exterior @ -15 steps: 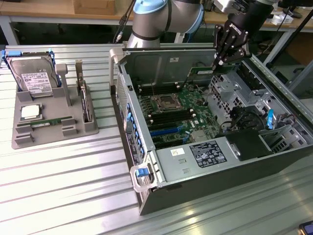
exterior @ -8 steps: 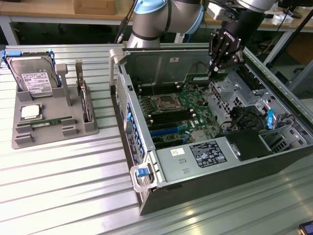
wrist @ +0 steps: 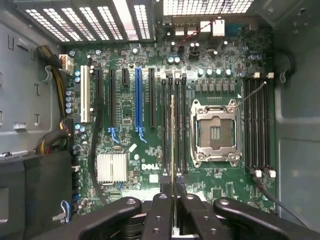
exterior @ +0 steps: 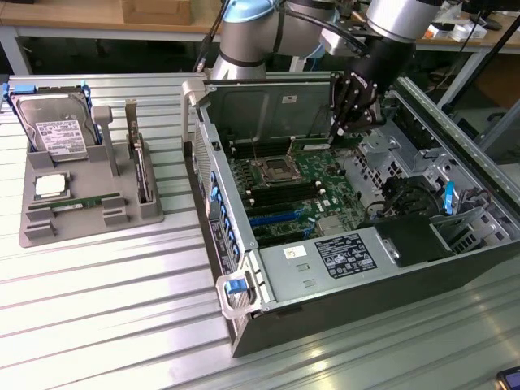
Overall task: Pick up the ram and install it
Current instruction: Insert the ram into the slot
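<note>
My gripper (wrist: 173, 212) is shut on the ram (wrist: 173, 145), a thin green stick seen edge-on between the black fingers (wrist: 160, 220). The stick hangs over the row of black memory slots (wrist: 181, 125) beside the open CPU socket (wrist: 215, 132); whether it touches a slot I cannot tell. In the exterior view the gripper (exterior: 345, 122) reaches down into the open computer case (exterior: 244, 268), above the far end of the green motherboard (exterior: 292, 183). A second, matching ram stick (exterior: 77, 203) lies in the grey parts tray (exterior: 89, 223) at the exterior view's left.
The tray also carries a silver hard drive (exterior: 55, 130) and a square processor (exterior: 50, 185). Case walls, a black power supply (exterior: 414, 240) and cables (wrist: 52, 95) ring the motherboard, which bears a silver heatsink (wrist: 112, 167). The ribbed metal table (exterior: 106, 309) spreads around the case.
</note>
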